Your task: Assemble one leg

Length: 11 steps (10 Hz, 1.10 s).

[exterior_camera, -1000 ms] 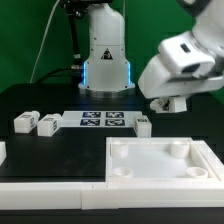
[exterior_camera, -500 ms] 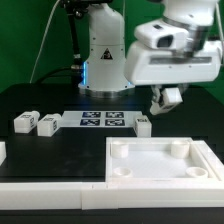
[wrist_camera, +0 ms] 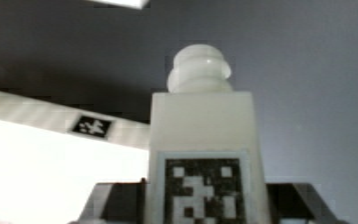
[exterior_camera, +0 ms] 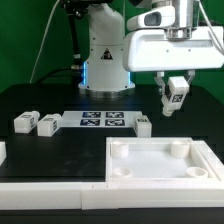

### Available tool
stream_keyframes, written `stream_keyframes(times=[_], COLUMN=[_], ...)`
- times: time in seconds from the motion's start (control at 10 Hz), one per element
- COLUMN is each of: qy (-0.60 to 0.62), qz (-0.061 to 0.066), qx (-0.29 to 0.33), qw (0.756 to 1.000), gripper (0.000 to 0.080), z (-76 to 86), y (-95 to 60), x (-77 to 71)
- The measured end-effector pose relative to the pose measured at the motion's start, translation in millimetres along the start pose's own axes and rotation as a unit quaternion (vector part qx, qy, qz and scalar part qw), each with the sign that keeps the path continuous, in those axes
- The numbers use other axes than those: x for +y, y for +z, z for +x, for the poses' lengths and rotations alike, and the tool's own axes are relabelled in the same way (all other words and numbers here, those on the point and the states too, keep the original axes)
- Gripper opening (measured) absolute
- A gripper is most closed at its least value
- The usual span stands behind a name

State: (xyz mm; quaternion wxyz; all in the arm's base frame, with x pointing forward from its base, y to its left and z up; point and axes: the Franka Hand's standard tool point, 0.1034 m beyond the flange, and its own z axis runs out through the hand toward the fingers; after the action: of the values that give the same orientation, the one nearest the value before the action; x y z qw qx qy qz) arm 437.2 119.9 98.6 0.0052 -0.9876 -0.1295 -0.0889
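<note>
My gripper (exterior_camera: 176, 96) is shut on a white leg (exterior_camera: 177, 93) with a black-and-white tag, held in the air above the table, off the far right of the white square panel (exterior_camera: 160, 160). In the wrist view the leg (wrist_camera: 202, 130) fills the middle, its rounded peg end pointing away, a tag on its face, with the dark fingers (wrist_camera: 123, 200) on both sides. Three more legs (exterior_camera: 24, 122) (exterior_camera: 47, 124) (exterior_camera: 143, 125) lie on the black table. The panel has round corner sockets.
The marker board (exterior_camera: 101, 121) lies flat between the loose legs. The robot base (exterior_camera: 104, 50) stands at the back. A white rim (exterior_camera: 40, 197) runs along the front; a white edge with a tag (wrist_camera: 98, 126) shows in the wrist view.
The gripper with the leg has swung from a tilted pose low at the right to upright and higher. The leg now hangs clearly under the hand.
</note>
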Motion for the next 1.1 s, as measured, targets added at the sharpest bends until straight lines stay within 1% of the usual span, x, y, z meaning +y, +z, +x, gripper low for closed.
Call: stream_keyframes(times=[0.2,0.3,0.5,0.7,0.9,1.0,1.1], qy=[-0.008,-0.034,-0.055,-0.049,-0.033,-0.028,-0.027], qz=[0.001,0.002,-0.002,-0.002,0.001,0.003,0.005], qx=[0.004,0.015,0.024,0.026,0.021,0.016,0.017], qw=[1.000,0.999,0.998,0.998,0.999,0.999,0.999], gripper=[0.0290,0.0290,0.0290,0.0290,0.0290,0.0290,0.0290], z=[1.6,5.4,37.2,73.2,96.1,113.2,125.5], y=[1.5,6.3,-1.2,-6.9,-8.9,-10.3,-10.5], x=[0.3,4.1,23.9,41.3,45.8,45.3,42.9])
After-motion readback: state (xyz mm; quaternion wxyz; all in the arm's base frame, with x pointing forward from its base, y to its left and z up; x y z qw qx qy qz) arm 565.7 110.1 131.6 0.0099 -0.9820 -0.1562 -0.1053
